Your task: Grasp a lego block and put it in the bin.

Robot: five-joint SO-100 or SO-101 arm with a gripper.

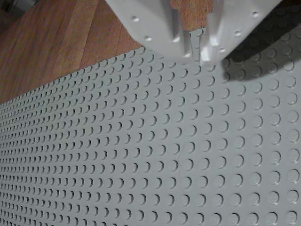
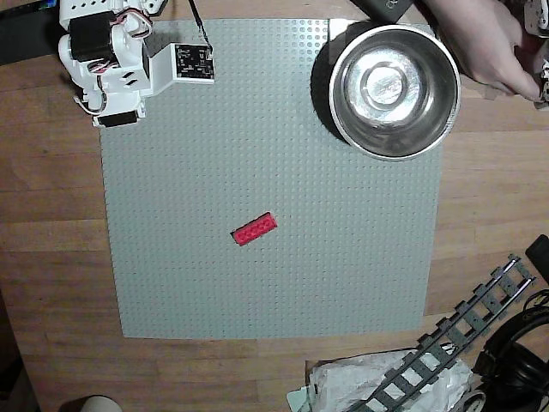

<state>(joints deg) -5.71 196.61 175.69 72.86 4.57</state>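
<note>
The red lego block [image 2: 255, 229] lies flat and slanted near the middle of the grey studded baseplate [image 2: 257, 129]. It does not show in the wrist view. The shiny steel bowl [image 2: 352, 112] stands on the baseplate's top right corner and has nothing in it. The white arm [image 2: 111, 64] is folded at the top left corner, far from both the block and the bowl. In the wrist view my gripper [image 1: 197, 56] hangs low over the baseplate [image 1: 150, 155] near its edge. Its white fingertips [image 1: 188, 52] stand almost together with nothing between them.
A person's hand [image 2: 480, 43] reaches in at the top right beside the bowl. A grey toy rail track [image 2: 459, 339], a crumpled plastic bag [image 2: 377, 386] and black cables [image 2: 523, 360] lie at the bottom right. The wooden table [image 2: 51, 215] surrounds the baseplate.
</note>
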